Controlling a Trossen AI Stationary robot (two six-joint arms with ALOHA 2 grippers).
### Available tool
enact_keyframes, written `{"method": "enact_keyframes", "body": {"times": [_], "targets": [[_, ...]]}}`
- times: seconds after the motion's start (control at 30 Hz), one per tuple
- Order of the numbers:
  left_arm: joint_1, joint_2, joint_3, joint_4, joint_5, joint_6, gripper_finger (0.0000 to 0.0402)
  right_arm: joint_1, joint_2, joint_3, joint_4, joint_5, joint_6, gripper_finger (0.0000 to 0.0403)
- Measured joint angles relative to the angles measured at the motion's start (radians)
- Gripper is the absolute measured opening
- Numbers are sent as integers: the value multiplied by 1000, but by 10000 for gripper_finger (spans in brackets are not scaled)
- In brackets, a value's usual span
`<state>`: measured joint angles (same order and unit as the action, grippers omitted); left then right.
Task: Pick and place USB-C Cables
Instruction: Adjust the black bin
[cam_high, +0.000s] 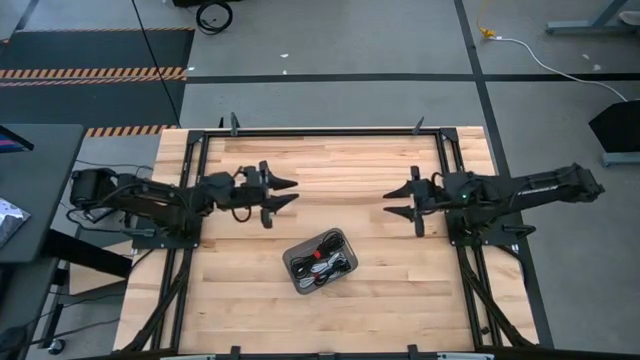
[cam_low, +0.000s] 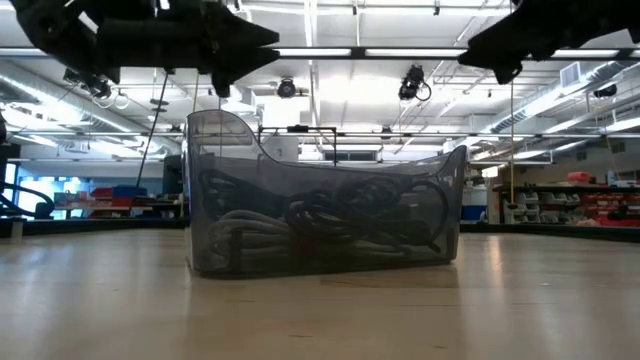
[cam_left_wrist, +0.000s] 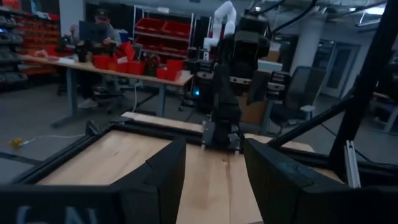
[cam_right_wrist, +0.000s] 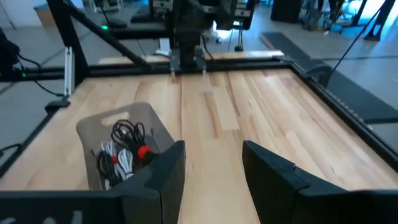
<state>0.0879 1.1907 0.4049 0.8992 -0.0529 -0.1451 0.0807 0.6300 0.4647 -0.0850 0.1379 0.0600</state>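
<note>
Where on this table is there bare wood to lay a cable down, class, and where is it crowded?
Bare wood lies between the left gripper and the right gripper, both open, and on either side of the grey tray toward the frame rails. The only crowded spot is the tray itself, packed with USB-C cables.

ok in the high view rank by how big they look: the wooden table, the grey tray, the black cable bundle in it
1. wooden table, by far the largest
2. grey tray
3. black cable bundle, smallest, lying inside the tray

All sit at roughly table level, so nearness to the camera hardly skews this.
</note>
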Motion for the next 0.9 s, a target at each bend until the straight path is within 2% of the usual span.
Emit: {"method": "enact_keyframes", "body": {"times": [0.1,0.33,0.67,0.9], "targets": [[0,-33,-27,-11,-1,7,171,0,-48,-3,-5,0,1,166],[0,-119,-92,-20,-3,8,171,3,-148,-7,-142,2,51,166],[0,-323,-219,-66,-34,-7,171,5,-368,-96,-151,24,98,165],[-3,-376,-303,-86,-59,-31,171,5,-498,-149,-207,63,114,164]]}}
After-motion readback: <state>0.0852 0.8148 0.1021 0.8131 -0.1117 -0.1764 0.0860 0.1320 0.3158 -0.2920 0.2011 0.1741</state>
